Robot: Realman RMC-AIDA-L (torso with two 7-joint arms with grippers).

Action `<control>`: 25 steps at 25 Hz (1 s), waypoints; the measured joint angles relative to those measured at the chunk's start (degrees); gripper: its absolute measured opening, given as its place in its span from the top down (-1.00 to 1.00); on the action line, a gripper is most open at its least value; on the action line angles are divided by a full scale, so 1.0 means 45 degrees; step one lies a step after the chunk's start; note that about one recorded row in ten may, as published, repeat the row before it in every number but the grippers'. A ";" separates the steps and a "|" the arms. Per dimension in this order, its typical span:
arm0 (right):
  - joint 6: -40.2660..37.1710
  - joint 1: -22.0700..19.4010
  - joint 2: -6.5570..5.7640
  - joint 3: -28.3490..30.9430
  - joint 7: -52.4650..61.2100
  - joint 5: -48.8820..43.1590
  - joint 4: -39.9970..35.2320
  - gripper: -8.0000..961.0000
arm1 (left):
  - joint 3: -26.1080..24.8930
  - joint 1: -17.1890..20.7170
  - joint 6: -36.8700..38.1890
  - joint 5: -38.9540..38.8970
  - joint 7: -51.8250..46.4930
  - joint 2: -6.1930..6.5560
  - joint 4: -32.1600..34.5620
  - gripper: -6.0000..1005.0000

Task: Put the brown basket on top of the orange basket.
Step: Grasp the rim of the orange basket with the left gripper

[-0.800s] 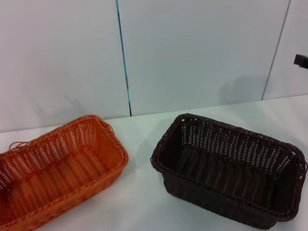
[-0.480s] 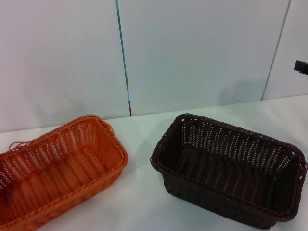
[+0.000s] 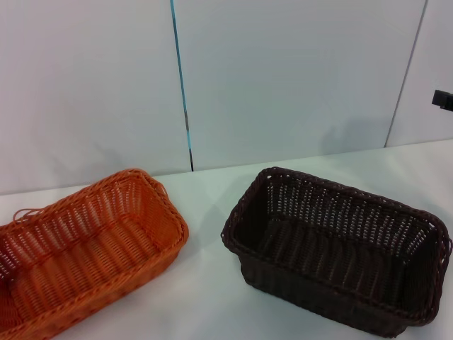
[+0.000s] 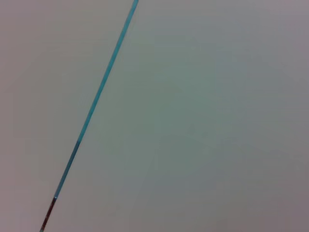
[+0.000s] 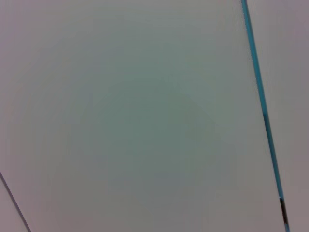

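The brown basket stands upright and empty on the white table, right of centre in the head view. The orange basket stands upright and empty to its left, apart from it, with a loose strand at its far left corner. A small dark piece of my right gripper shows at the right edge, high above the table and well away from both baskets. My left gripper is out of view. Both wrist views show only the wall.
The white table runs back to a pale panelled wall with a blue-green vertical seam. A gap of bare table lies between the two baskets. The seam also shows in the left wrist view and the right wrist view.
The dark piece of my right gripper at the right edge has dropped slightly. The baskets have not moved.
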 joint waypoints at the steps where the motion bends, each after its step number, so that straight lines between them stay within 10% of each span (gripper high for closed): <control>1: -0.0006 0.0002 0.0000 0.0000 0.0001 0.0000 0.0000 -0.60 | 0.0000 0.0017 -0.0002 0.0002 -0.0004 0.0003 0.0000 -0.76; 25: -0.0147 0.0158 -0.0050 -0.0022 -0.0116 -0.0029 -0.0422 -0.60 | 0.0121 0.1134 -0.0602 0.5354 -0.4940 0.0045 -0.3629 -0.75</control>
